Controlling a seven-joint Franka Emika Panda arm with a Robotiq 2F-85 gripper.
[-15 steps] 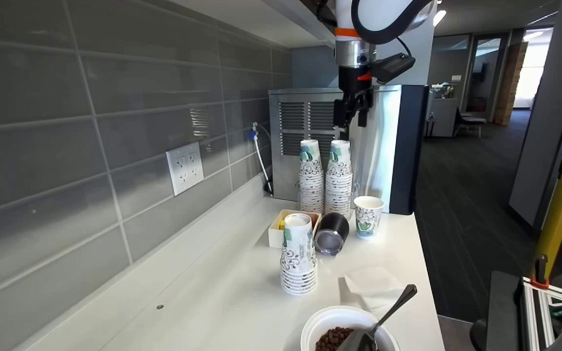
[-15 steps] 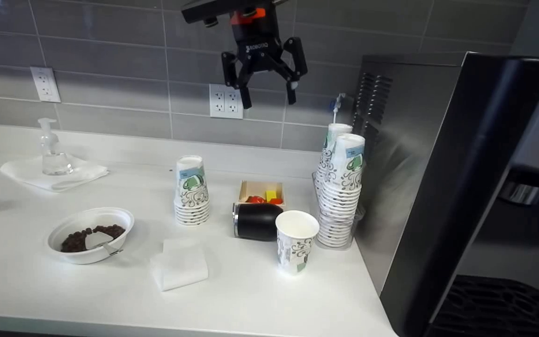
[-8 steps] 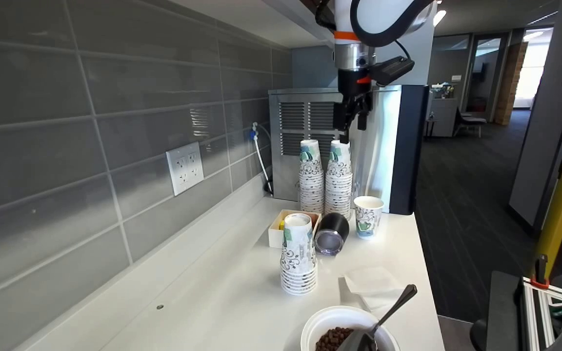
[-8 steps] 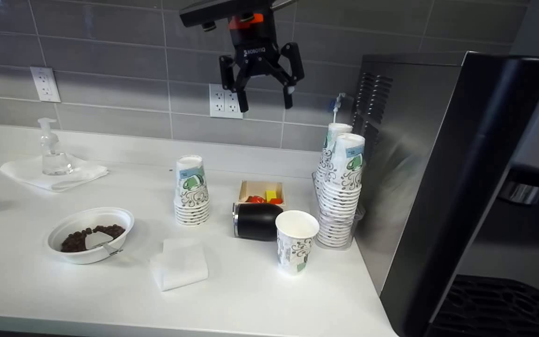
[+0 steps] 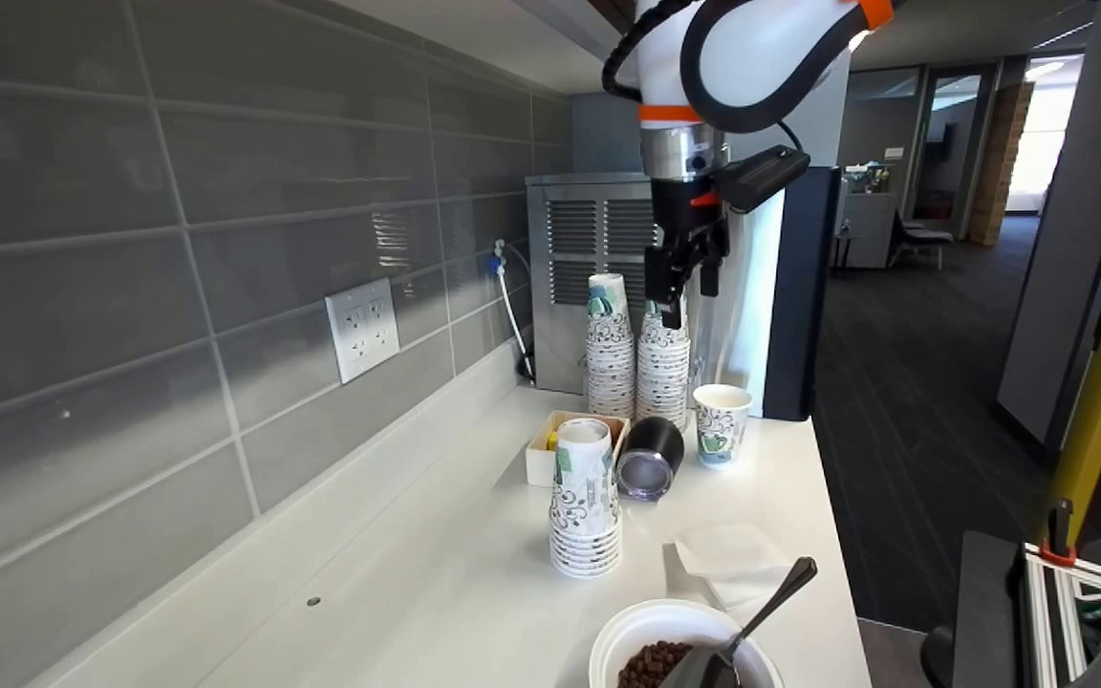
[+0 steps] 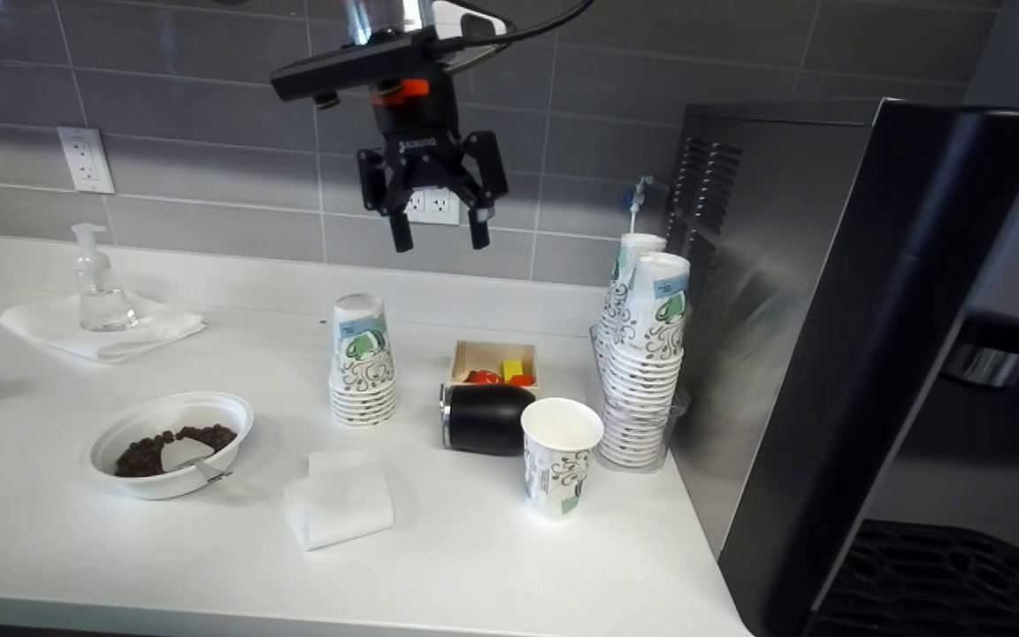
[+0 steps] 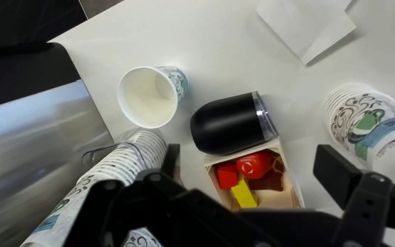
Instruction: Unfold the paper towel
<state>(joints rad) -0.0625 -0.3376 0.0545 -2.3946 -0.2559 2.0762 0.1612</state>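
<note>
So the paper towel (image 6: 346,500) is lying on the white counter (image 6: 563,575), folded over on itself in kinda uneven layers, sitting between the bowl (image 6: 142,423) of brown pellets and the upright paper cup (image 6: 558,478). The Robotiq gripper (image 6: 440,233) is hanging well above the counter, pointing down, fingers spread wide with a clear gap, and it's well apart from the towel in both exterior views. In the wrist view the towel is up near the top edge, partly cut off, while the wooden box (image 7: 239,151) with a yellow block (image 7: 243,195) and some red pieces in it shows between the fingers. A black tumbler (image 6: 487,418) is on its side right next to that box. There's also a short stack of upside-down cups (image 6: 362,363) near the towel, and a spoon (image 5: 772,605) leaning in the bowl, handle over the rim.
</note>
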